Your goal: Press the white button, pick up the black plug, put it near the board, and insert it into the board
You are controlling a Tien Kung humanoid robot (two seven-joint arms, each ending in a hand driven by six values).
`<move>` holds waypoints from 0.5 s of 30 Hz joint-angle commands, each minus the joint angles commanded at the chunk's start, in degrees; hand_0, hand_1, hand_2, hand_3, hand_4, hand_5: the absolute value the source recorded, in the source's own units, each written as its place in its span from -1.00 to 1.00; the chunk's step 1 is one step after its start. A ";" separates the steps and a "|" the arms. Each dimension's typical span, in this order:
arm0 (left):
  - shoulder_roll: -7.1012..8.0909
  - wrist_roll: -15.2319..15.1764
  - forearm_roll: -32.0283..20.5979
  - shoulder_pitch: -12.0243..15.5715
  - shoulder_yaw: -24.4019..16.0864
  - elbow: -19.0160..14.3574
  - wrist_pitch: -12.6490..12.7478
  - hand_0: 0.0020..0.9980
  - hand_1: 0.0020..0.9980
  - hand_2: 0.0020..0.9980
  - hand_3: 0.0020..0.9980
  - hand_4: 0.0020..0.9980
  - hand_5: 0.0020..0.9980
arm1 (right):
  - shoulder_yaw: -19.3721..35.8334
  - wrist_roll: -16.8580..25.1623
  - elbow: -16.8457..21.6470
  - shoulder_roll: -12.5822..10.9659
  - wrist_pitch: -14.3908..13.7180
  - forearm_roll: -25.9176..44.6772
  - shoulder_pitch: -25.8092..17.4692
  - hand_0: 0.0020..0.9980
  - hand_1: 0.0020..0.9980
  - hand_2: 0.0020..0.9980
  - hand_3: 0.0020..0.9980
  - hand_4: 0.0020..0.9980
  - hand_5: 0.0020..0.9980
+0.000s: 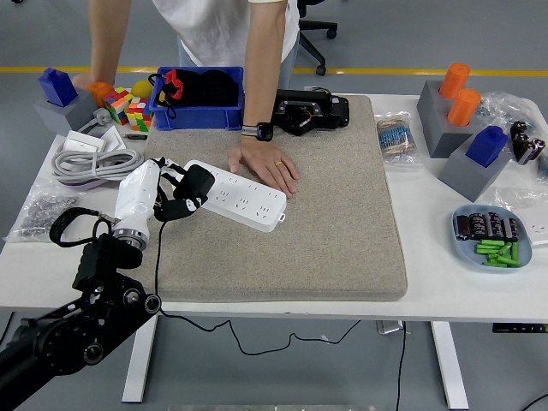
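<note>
A white power strip [244, 198] lies slanted on the grey felt mat [325, 223]. A person's hand [267, 165] rests flat on the mat at the strip's far edge. My left hand [175, 199], white-backed with black fingers, is shut on the black plug [195, 187] and holds it over the strip's left end. The plug's black cable [157, 257] hangs down past the table's front edge. My right arm is out of view.
A blue bin [199, 101] and a black device [310, 112] stand at the back. At far left lie a coiled grey cable [92, 163], puzzle cubes [128, 110] and a bag of screws [44, 212]. On the right stand grey blocks with orange and blue pieces [462, 120] and a blue dish [492, 237].
</note>
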 joint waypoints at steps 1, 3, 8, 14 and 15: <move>-0.15 0.02 -0.02 -0.42 0.33 0.42 0.01 -0.49 -0.57 -0.53 -0.09 0.36 -1.00 | -0.02 -0.01 -0.01 -0.01 0.01 0.02 0.00 0.25 0.19 0.17 0.16 0.31 -0.24; -0.39 0.03 -0.26 -1.16 1.01 1.32 -0.07 -0.49 -0.57 -0.52 -0.09 0.36 -1.00 | 0.07 -0.01 -0.01 0.00 0.00 0.02 -0.03 0.25 0.19 0.17 0.16 0.30 -0.25; -0.99 0.13 -0.68 -2.27 1.96 3.28 -0.16 -0.49 -0.57 -0.52 -0.09 0.36 -1.00 | 0.19 -0.03 0.01 0.00 0.01 0.07 -0.11 0.25 0.19 0.17 0.16 0.30 -0.25; -1.52 0.21 -0.17 -3.07 2.63 4.91 -0.02 -0.49 -0.57 -0.52 -0.09 0.36 -1.00 | 0.29 -0.02 0.01 -0.01 -0.01 0.06 -0.22 0.25 0.19 0.17 0.16 0.30 -0.25; -1.59 0.27 0.00 -3.20 2.71 5.12 -0.01 -0.49 -0.57 -0.52 -0.08 0.37 -1.00 | 0.28 -0.03 0.02 0.00 0.00 0.07 -0.22 0.25 0.19 0.17 0.16 0.30 -0.25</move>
